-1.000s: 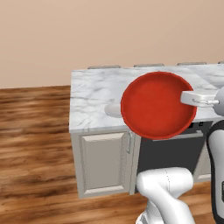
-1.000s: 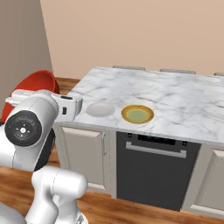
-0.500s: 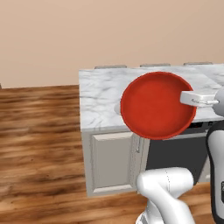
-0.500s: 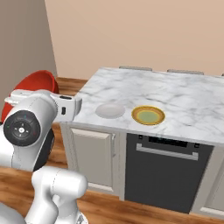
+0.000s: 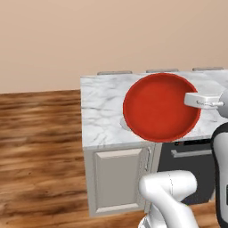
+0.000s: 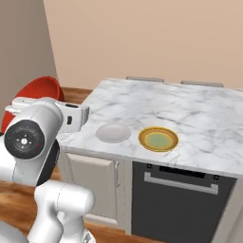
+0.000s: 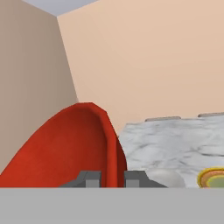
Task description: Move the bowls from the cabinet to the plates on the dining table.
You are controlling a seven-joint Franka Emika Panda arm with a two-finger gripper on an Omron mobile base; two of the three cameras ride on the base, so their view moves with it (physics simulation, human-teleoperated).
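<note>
My claw (image 7: pixel 113 178) pinches the rim of the red bowl (image 5: pixel 161 107), one fingertip on each side of the wall, and the bowl stands on edge in the air, its hollow turned toward the left base camera. In the hand view the bowl rises straight up from between my fingertips (image 7: pixel 89 179). Ahead of the claw lies the marble table (image 6: pixel 199 118) on its grey panelled base. On it, beyond and to the right of the claw, the white-grey plate (image 6: pixel 113 133) sits nearest, with the yellow-gold plate (image 6: pixel 158 139) just beside it, farther right. Both plates are bare. The bowl hangs short of the table's near corner, over the wooden floor (image 5: pixel 40 147).
</note>
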